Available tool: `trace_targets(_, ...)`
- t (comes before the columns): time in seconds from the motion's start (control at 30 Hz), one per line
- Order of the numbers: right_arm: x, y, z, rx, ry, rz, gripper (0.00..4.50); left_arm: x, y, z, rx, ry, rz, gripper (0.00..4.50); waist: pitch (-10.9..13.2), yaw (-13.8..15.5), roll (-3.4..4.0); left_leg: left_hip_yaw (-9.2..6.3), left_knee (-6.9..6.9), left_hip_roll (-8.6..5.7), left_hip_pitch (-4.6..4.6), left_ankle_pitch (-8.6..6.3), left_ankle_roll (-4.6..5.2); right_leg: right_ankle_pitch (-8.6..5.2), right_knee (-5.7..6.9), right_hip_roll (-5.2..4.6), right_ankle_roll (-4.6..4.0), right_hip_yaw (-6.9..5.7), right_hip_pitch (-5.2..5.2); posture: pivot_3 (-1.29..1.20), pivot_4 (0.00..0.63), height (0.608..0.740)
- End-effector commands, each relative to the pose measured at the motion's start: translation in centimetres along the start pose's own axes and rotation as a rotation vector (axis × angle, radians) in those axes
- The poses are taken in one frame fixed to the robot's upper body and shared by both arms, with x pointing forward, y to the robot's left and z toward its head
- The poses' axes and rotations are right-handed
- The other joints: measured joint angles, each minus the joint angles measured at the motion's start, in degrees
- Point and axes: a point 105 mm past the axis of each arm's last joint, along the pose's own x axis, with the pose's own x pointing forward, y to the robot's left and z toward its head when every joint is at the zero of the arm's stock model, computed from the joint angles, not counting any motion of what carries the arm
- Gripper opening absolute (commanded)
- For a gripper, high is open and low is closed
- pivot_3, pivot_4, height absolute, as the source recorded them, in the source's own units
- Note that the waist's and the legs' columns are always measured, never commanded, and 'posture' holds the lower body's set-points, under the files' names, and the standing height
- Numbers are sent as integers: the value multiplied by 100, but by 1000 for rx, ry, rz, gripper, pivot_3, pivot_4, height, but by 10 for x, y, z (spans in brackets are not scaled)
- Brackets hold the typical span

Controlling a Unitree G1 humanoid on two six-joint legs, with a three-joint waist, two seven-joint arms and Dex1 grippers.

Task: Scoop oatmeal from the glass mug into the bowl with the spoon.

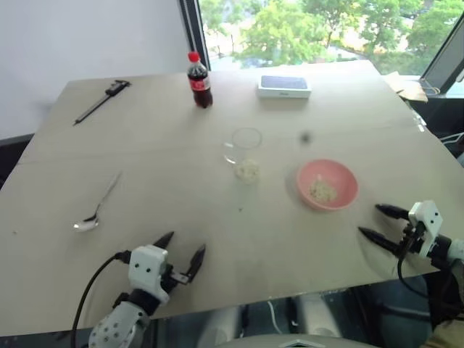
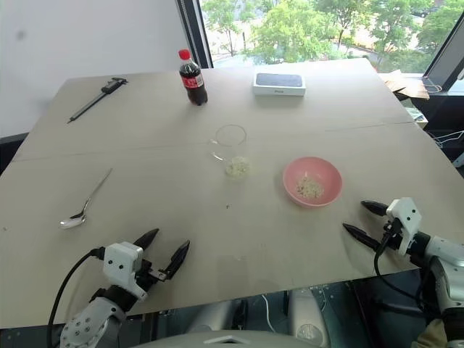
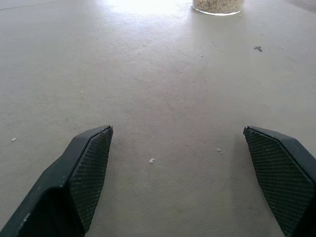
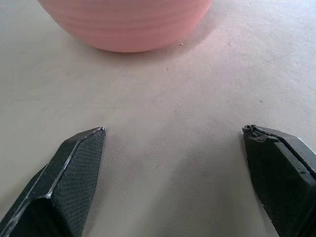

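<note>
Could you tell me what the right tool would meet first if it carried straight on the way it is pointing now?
Most likely the pink bowl. The right tool is open and empty, with bare table between its fingers and the bowl's wall straight ahead, though the depth is hard to judge.

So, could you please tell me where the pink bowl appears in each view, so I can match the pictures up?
Left eye view: the bowl sits right of centre, oatmeal inside.
Right eye view: the bowl is right of centre, slightly nearer the middle.
Left wrist view: not in it; the glass mug is ahead.
Right wrist view: its pink wall is straight ahead of the open fingers.
Shared landmark: the glass mug, to the bowl's left.
</note>
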Motion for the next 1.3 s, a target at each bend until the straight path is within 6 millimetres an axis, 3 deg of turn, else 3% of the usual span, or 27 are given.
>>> trace_targets(0.03,-3,-4,5,-17,-10,-4,4500,-1,4,2,9,-11,-4,4443,0,0,0,0,0,0,0,0,0,0,0,0,0,0,0,0,150,740)
trace_targets(0.97,5,-4,8,-18,-21,11,4500,-6,14,2,19,-17,3,4443,9,-3,1,-1,-13,1,-7,-6,8,1,-33,-2,1,-3,0,0,150,740)
trace_targets(1.13,-1,-8,11,-19,-21,9,4500,-5,13,6,16,-42,13,4443,12,-4,-1,-1,-13,1,-7,-6,8,1,-33,-2,1,-4,0,0,150,740)
trace_targets(1.3,-19,-5,32,-11,-21,124,4500,-6,26,27,-35,-102,88,4443,37,7,8,-2,-13,0,-10,-6,9,1,-35,-5,1,-4,0,0,150,740)
